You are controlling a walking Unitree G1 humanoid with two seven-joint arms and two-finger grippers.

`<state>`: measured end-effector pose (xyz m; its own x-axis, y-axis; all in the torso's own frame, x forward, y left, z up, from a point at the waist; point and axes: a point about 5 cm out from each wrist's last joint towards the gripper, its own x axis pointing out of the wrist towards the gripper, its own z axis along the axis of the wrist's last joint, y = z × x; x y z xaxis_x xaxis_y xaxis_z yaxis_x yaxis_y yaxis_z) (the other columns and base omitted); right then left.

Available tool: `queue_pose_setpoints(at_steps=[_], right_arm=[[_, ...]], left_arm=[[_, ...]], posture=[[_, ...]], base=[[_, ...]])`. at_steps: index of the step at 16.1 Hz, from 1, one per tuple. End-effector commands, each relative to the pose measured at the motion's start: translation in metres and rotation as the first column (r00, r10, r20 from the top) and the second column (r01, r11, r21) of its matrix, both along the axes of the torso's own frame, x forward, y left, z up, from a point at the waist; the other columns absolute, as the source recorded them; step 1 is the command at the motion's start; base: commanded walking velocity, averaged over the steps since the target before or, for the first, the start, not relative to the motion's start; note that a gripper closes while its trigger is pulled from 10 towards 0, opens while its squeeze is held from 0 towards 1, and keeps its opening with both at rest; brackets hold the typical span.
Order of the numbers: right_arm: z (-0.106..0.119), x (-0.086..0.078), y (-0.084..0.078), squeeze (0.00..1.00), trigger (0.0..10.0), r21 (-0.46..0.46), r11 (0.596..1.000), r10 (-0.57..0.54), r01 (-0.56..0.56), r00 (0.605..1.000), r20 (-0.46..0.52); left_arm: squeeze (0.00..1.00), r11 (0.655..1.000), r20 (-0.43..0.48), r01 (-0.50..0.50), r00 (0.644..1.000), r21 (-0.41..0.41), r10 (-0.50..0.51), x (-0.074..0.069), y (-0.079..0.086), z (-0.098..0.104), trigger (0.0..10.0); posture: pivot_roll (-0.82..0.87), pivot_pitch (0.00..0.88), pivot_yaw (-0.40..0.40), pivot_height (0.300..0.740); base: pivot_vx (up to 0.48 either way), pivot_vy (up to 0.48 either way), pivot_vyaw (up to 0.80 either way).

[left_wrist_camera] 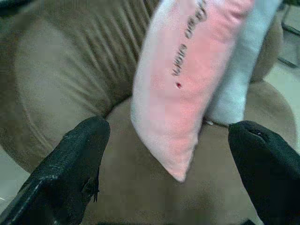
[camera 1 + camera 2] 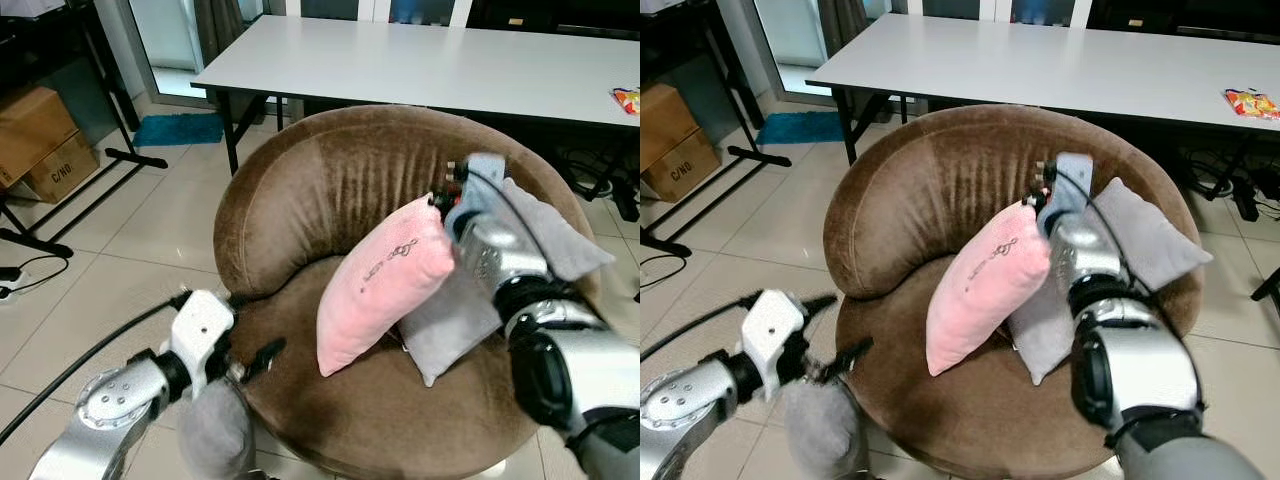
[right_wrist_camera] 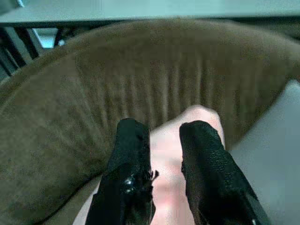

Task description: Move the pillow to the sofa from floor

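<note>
A pink pillow [image 2: 380,290] with dark lettering stands tilted on the seat of the round brown sofa [image 2: 300,200], leaning against a grey pillow [image 2: 545,240]. My right gripper [image 2: 441,200] is shut on the pink pillow's top corner, near the backrest; the right wrist view shows both black fingers [image 3: 133,154] pinching pink fabric [image 3: 166,161]. My left gripper [image 2: 840,325] hangs open by the sofa's front left edge with nothing between its fingers, pointing at the pink pillow [image 1: 187,79]. A second grey pillow [image 2: 215,430] lies on the floor below the left gripper.
A long white table [image 2: 420,60] stands right behind the sofa, with a snack packet [image 2: 628,98] at its right end. Cardboard boxes [image 2: 40,140] and a black stand's legs are at the far left, a blue mat [image 2: 180,128] beyond. Cables trail on the tiled floor.
</note>
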<state>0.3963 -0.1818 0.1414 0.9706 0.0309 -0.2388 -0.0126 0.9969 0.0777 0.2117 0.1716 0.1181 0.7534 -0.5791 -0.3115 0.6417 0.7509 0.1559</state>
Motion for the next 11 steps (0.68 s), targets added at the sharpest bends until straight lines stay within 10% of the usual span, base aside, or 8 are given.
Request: queue_pose_setpoints(at_steps=[1,6,7,9,11], right_arm=[[0.006,0.001,-0.006,1.0,10.0,0.002,1.0,0.007,-0.007,1.0,0.025],[0.032,-0.005,-0.042,1.0,10.0,0.049,0.998,0.038,-0.049,0.979,0.198],[0.024,-0.021,-0.04,0.89,10.0,0.111,0.993,0.023,-0.046,0.978,0.206],[0.014,-0.045,-0.027,0.0,10.0,0.117,0.992,0.031,-0.056,0.977,0.209],[0.005,-0.08,-0.006,0.0,10.0,0.111,0.993,0.018,-0.043,0.976,0.218]], left_arm=[[0.0,0.998,0.041,-0.064,0.997,0.009,0.063,0.004,0.005,0.003,10.0],[0.0,0.956,0.132,-0.293,0.948,0.002,0.291,0.012,0.014,0.006,10.0],[0.0,0.942,0.149,-0.335,0.932,0.007,0.33,0.016,0.016,0.007,10.0],[0.0,0.943,0.178,-0.333,0.928,0.001,0.327,0.02,0.013,0.01,10.0],[0.0,0.944,0.205,-0.329,0.923,-0.013,0.325,0.027,0.009,0.015,10.0]], posture=[[-0.03,0.0,0.012,0.74],[-0.05,0.0,0.011,0.74],[-0.07,0.0,0.025,0.74],[-0.09,0.0,0.046,0.74],[-0.1,0.0,0.053,0.74]], base=[[0.0,0.0,0.0],[0.0,0.0,0.0],[0.0,0.0,0.0],[0.0,0.0,0.0],[-0.249,0.0,0.0]])
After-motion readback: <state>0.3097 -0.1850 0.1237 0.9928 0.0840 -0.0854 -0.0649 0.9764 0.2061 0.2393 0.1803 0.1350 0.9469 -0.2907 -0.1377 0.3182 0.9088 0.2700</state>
